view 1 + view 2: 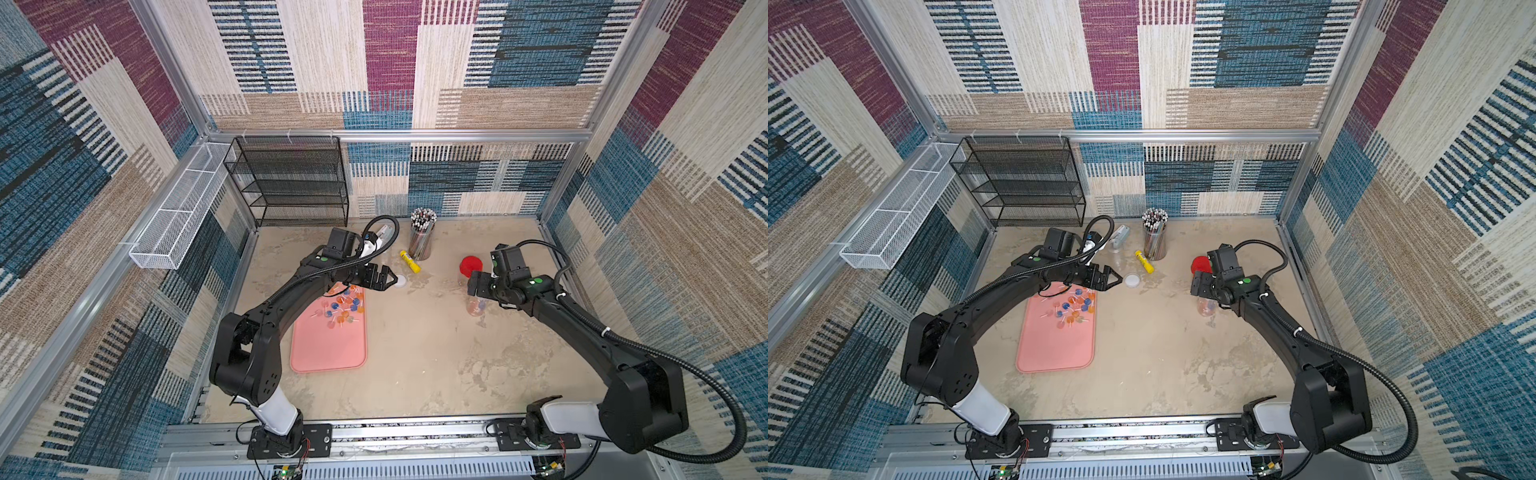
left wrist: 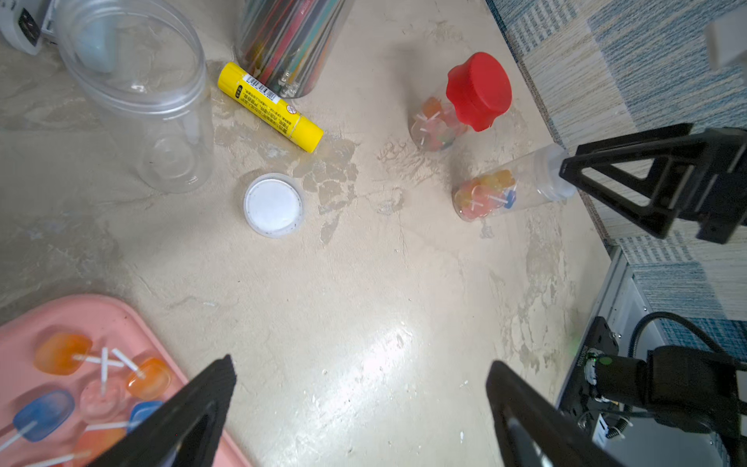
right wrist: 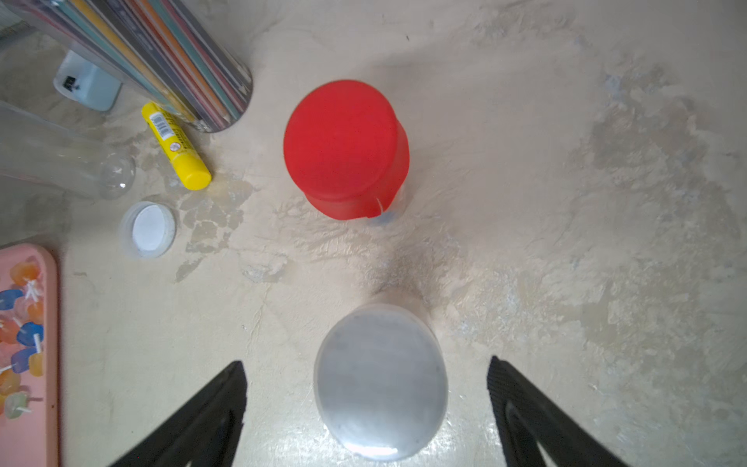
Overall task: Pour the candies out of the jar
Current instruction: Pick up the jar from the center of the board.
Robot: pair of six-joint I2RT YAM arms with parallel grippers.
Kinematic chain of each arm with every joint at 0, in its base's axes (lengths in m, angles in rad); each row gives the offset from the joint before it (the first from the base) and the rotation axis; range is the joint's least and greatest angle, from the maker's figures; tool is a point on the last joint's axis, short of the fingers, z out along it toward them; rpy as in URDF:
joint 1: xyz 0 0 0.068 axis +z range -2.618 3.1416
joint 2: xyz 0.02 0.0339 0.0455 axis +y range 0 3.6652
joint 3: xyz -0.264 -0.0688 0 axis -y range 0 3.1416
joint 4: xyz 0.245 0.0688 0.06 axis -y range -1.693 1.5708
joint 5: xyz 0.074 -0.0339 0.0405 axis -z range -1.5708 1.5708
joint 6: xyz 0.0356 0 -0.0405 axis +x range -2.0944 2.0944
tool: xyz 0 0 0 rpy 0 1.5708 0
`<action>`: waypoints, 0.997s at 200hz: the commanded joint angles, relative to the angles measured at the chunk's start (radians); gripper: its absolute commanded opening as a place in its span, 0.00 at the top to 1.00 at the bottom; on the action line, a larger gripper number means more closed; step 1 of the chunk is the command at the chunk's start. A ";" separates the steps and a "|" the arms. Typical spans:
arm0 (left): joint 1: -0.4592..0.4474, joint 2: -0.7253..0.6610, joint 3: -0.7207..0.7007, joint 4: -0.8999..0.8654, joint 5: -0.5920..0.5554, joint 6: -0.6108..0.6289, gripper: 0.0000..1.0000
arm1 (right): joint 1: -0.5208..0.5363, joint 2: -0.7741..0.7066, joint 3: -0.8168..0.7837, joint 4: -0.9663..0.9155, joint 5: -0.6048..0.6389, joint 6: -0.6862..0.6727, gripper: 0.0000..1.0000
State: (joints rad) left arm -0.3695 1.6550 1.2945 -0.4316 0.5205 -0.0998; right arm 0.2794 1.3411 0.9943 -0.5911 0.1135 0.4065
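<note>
Candies (image 1: 343, 309), orange, blue and pink lollipops, lie scattered on pink plastic tray (image 1: 328, 353); more fill lidded clear jar (image 2: 497, 194) upright on desk (image 1: 415, 353), right hand (image 3: 366, 362) open over its lid. Left hand (image 1: 390, 279) open, empty. Yellow glue stick (image 2: 269, 105): barcode, print illegible.

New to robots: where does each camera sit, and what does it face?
Top views: high in front, looking down on the table; left arm and right arm show.
Left wrist: faces the white lid past the open left claw.
Right wrist: looks down on a capped jar between the open right claw.
Wrist views share the red lid.
</note>
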 commanded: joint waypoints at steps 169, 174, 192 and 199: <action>-0.011 0.000 0.013 -0.034 -0.051 0.058 0.03 | -0.001 0.065 0.030 0.034 0.012 0.015 0.51; -0.011 0.003 0.012 -0.033 -0.050 0.057 0.02 | -0.002 0.063 0.037 0.034 0.004 0.010 0.52; -0.011 0.005 0.009 -0.020 -0.059 0.045 0.00 | -0.003 0.059 0.067 0.040 -0.061 -0.025 0.53; -0.010 0.005 0.009 -0.016 -0.053 0.053 0.00 | -0.002 0.062 0.083 0.042 -0.099 -0.041 0.53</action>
State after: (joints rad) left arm -0.3809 1.6588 1.3048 -0.4664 0.4671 -0.0612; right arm 0.2783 1.4090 1.0367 -0.5800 0.1104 0.4187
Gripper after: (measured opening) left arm 0.999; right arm 0.555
